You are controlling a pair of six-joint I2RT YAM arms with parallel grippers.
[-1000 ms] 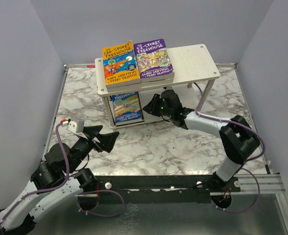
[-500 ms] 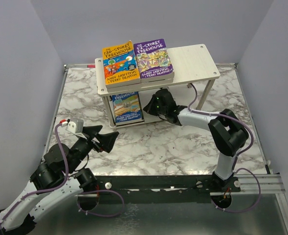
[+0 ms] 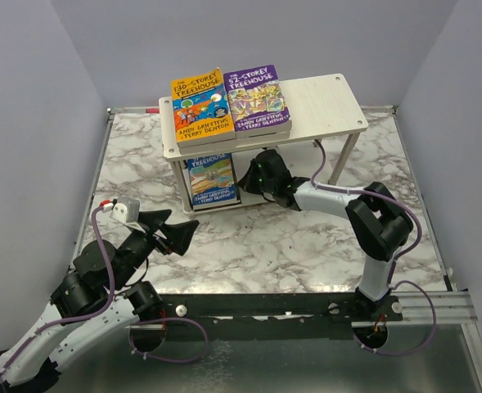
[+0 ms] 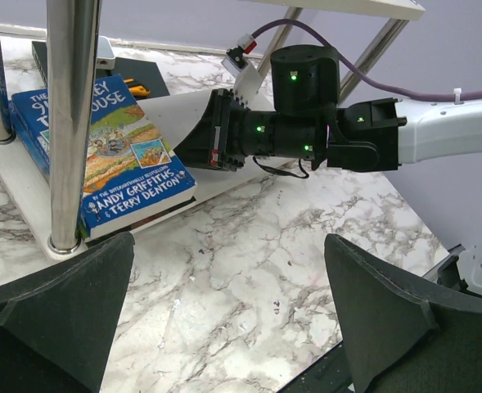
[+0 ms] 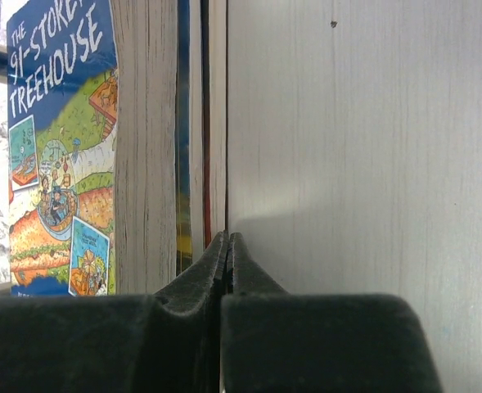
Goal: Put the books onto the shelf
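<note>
Against the earlier frame, the right arm reaches further left under the shelf [image 3: 322, 98], and the right gripper [image 5: 227, 243] has gone from partly open to fully shut, with nothing between its fingers. The left gripper [image 3: 182, 221] is unchanged: spread wide, holding nothing, above the table [image 3: 265, 237] and well apart from the shelf. Count: one shelf of two boards and three book covers in plain sight. The orange book [image 3: 200, 108] and purple book [image 3: 257, 98] lie flat side by side on the top board. The blue book [image 3: 211, 180] lies on the lower board, topping a stack whose further books show only as edges, so the total cannot be told. In the right wrist view that stack's edge lies just beside the shut fingertips, which point at the seam between the stack and the bare board; whether they touch cannot be told.
</note>
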